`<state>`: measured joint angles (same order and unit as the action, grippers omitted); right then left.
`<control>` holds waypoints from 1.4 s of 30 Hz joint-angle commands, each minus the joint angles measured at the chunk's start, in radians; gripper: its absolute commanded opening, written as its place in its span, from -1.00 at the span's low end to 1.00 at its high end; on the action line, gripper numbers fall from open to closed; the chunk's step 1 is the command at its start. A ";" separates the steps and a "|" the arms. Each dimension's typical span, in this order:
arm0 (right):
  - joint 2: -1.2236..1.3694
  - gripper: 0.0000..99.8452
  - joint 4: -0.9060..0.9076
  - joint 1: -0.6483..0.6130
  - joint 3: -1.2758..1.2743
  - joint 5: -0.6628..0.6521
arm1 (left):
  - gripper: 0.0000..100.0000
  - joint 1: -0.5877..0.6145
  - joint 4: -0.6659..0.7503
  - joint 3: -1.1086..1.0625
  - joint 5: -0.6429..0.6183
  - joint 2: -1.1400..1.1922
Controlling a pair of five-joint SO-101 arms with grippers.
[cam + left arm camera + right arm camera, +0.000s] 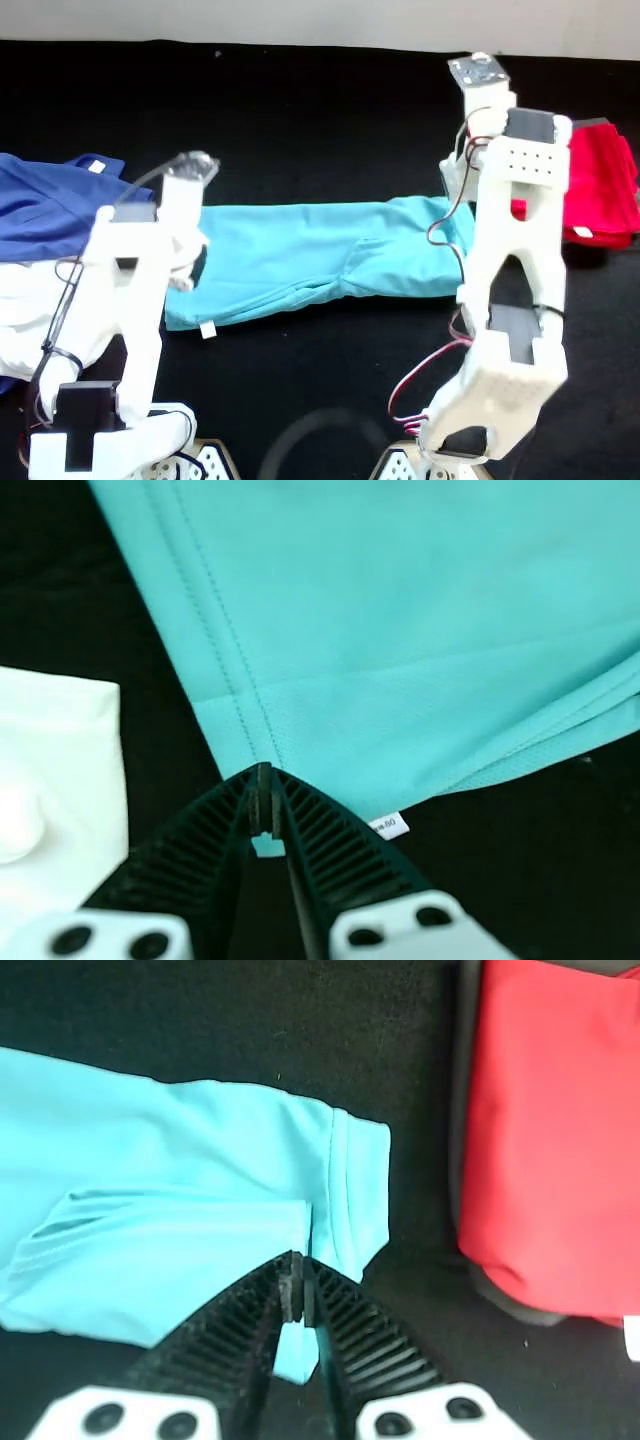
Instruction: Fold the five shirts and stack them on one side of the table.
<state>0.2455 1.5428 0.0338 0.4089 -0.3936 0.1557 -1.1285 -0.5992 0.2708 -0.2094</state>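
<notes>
Across the table [300, 110] from 9 to 3 o'clock lie one blue shirt [40, 200], one white shirt [25, 300], one teal shirt [310, 255] and one red shirt [600, 190], the first two cut off at the edge. The left fingers [320, 830] are clenched at the teal shirt's 9 o'clock corner and the right fingers [350, 1330] at its 3 o'clock end. Whether either nips cloth is unclear.

In high view right arm [530, 165] hides from me the end of teal shirt [310, 255] nr red shirt [600, 190]; blue shirt [45, 205] & white shirt [25, 300] cut off at edge. Tag [388, 826] print too small.
</notes>
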 commanded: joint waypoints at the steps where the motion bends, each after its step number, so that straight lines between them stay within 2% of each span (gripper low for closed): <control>1: -0.124 -0.99 0.050 0.002 0.047 0.008 | -0.98 -0.004 -0.084 0.162 -0.078 -0.008; 4: -0.151 -0.99 0.099 0.001 0.045 0.008 | -0.96 0.004 -0.074 0.203 -0.129 -0.002; 10: -0.157 -0.99 0.216 -0.039 0.047 0.008 | -0.66 0.079 0.025 0.156 -0.135 -0.001; 14: -0.197 -0.99 0.220 -0.068 0.044 0.008 | -0.65 0.156 0.124 0.116 -0.130 0.027; 17: -0.286 -0.99 0.220 -0.096 -0.002 0.008 | -0.64 0.163 0.144 0.124 -0.130 0.136; 29: -0.728 -0.99 0.219 -0.136 -0.374 0.000 | -0.65 0.107 0.106 0.291 -0.186 0.460; 38: -0.928 -0.99 0.217 -0.137 -0.483 0.005 | -0.66 -0.031 -0.040 0.395 -0.212 0.579; 42: -0.998 -0.99 0.217 -0.136 -0.475 0.005 | -0.84 -0.061 -0.117 0.498 -0.213 0.656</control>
<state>-0.6951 1.7515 -0.0951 -0.0713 -0.3936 0.1465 -1.1991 -0.1603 0.0683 0.3966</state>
